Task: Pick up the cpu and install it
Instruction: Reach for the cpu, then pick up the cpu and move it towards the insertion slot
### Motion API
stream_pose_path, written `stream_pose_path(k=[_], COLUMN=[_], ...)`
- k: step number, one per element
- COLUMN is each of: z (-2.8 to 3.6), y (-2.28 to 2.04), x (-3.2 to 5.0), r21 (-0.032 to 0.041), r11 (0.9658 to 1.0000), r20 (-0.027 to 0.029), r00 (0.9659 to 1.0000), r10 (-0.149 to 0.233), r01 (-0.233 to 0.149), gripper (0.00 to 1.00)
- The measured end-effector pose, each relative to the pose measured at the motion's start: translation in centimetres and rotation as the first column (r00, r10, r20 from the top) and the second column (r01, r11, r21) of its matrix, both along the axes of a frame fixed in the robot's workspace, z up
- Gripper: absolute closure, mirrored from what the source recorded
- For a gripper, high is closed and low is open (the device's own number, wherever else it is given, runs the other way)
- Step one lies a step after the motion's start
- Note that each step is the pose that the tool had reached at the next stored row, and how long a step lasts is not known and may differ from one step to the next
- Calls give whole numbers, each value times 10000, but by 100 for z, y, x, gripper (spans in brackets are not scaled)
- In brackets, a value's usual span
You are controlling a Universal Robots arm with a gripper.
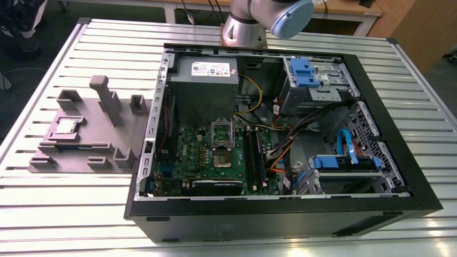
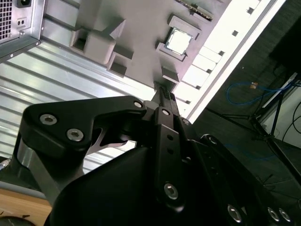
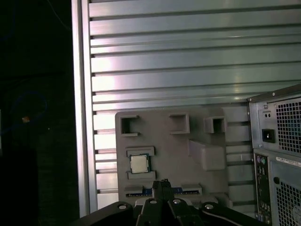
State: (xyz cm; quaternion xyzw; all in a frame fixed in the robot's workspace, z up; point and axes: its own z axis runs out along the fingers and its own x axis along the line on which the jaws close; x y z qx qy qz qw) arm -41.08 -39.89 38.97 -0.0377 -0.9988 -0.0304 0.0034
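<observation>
The cpu [image 1: 68, 126] is a small silver square lying in a recess of the grey-mauve plastic tray [image 1: 93, 144], at the exterior view's left, outside the computer case. Both wrist views look down on it: the cpu [image 2: 179, 41] [image 3: 139, 164] sits in its pocket of the tray [image 2: 141, 28] [image 3: 169, 141]. My gripper [image 2: 161, 87] [image 3: 162, 181] hangs well above the tray, a little to one side of the cpu. Its fingers are shut with nothing between them. On the motherboard, the socket [image 1: 222, 158] lies uncovered with its metal frame [image 1: 221, 131] raised.
The open computer case [image 1: 286, 134] lies on a ribbed metal table [image 1: 71, 198], with cables, memory slots and blue drive bays inside. Upright blocks [image 1: 107, 99] rise from the tray. The arm's base [image 1: 264, 21] is at the far edge. The table's edge [image 3: 80, 117] runs close to the tray.
</observation>
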Motion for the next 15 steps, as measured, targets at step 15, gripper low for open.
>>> stream_pose_path(k=[15], z=[-18], y=[0], x=[-270], r21=[1], r11=[10000], r20=[-44], r00=[10000], r10=[12], r01=[-12], gripper=[89])
